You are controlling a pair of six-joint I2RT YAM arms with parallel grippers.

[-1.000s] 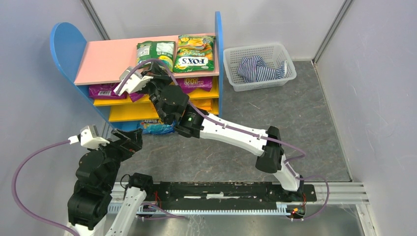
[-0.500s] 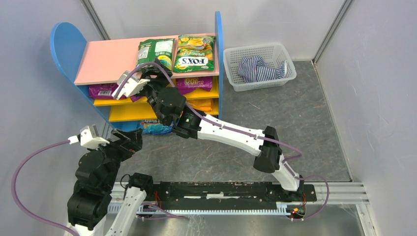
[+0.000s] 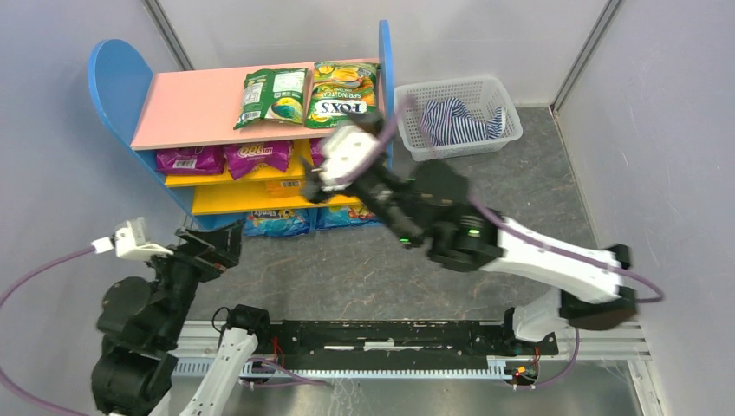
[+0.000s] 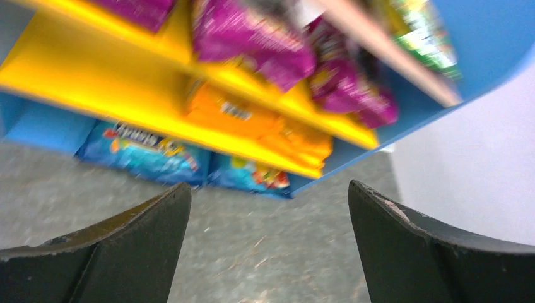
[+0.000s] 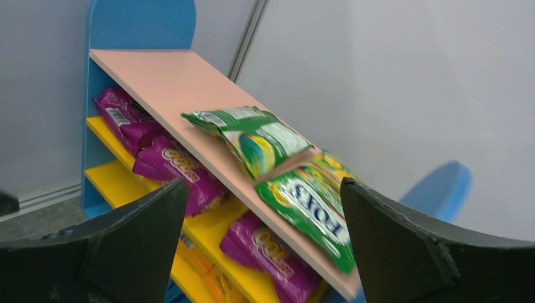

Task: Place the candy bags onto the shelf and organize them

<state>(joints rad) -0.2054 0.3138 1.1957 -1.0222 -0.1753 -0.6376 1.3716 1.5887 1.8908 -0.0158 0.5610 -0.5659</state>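
While two green bags [image 3: 276, 95] lie side by side atop the shelf [image 3: 186, 108], we hold our left gripper [image 4: 269, 188] and right gripper [image 5: 263, 188] wide open, empty.

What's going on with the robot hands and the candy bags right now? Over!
Left gripper open, empty. Right gripper open, empty. Candy bags on shelf. Nothing blocking.

LIGHT: you have bright, even overhead light, soft shadows under the pink-topped, blue-sided tiered shelf [image 3: 191, 108] | GLARE: mild sheen on the glossy green-yellow candy bags [image 3: 347, 94] | BLUR: your left wrist view is heavily smeared, the purple glossy pouches [image 4: 252, 38] unreadable; right wrist view slightly soft | TOP VIEW: sharp, white right arm [image 3: 537, 260] smeared
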